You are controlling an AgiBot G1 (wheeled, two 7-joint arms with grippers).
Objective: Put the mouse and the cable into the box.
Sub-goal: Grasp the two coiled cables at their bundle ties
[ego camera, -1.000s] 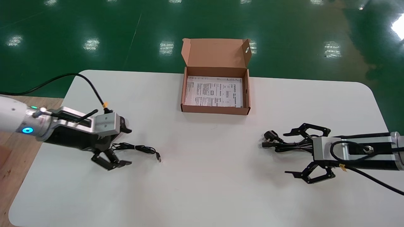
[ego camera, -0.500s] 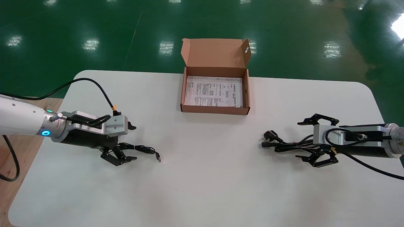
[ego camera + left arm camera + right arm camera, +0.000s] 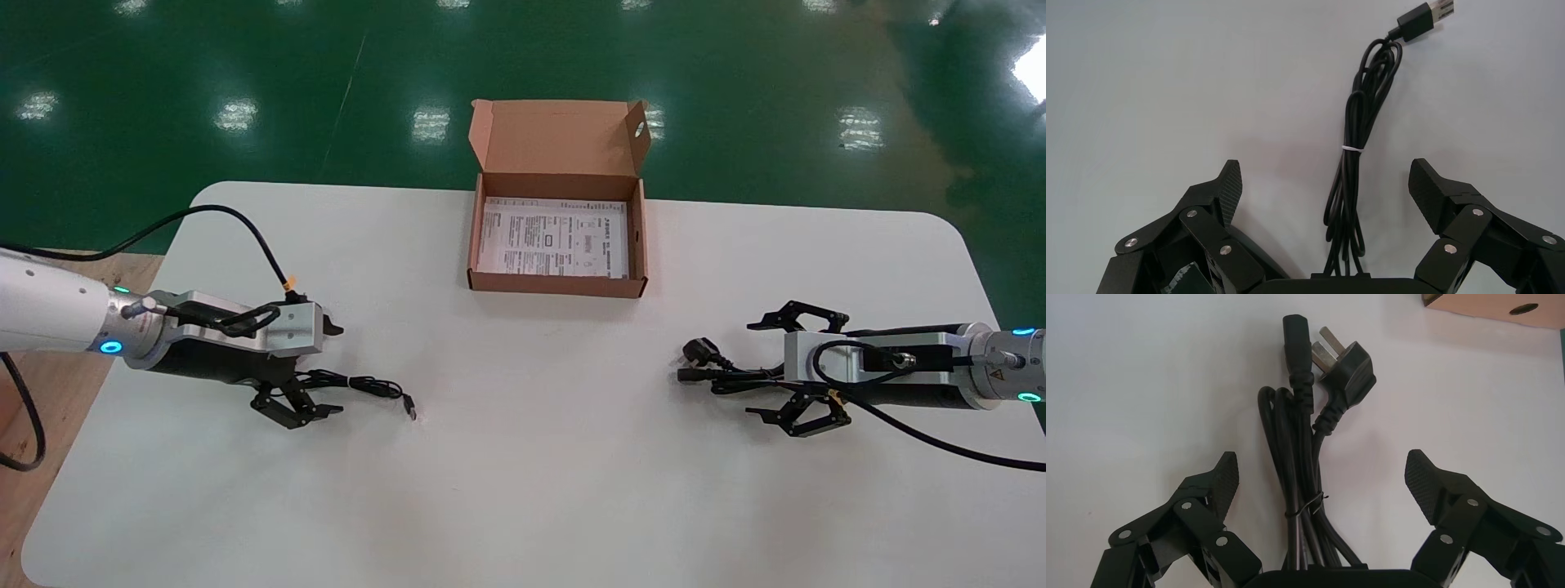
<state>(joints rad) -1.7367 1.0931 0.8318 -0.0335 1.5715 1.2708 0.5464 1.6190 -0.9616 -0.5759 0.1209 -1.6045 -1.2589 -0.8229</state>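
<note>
On the white bench (image 3: pixel 523 457), at its left side, the left hand (image 3: pixel 323 371) is held low with its fingers spread wide and nothing gripped. A thin black USB cable (image 3: pixel 359 382) is seen lying on the bench, running out from between those fingers toward the middle. In the left wrist view the left hand (image 3: pixel 1326 184) is shown straddling the thin black USB cable (image 3: pixel 1355 131), neither pad touching it. That view shows the white tie (image 3: pixel 1352 147) round the bundle and the metal USB plug (image 3: pixel 1430 17) at the far end. At the far middle of the bench a brown cardboard box (image 3: pixel 556 284) stands with its lid raised, and a printed paper sheet (image 3: pixel 554 237) lies flat inside; its print cannot be read. To the right, a thick black power cable (image 3: pixel 719 371) lies bundled on the bench, reaching in between the spread, empty fingers of the right hand (image 3: pixel 756 369). From the right wrist view the right hand (image 3: pixel 1321 471) is seen released around the thick black power cable (image 3: pixel 1297 435), untouched by the pads, and a flat-pinned wall plug (image 3: pixel 1346 361) beside a moulded socket end (image 3: pixel 1294 327) is made out, with a corner of the brown cardboard box (image 3: pixel 1493 303) beyond.
</note>
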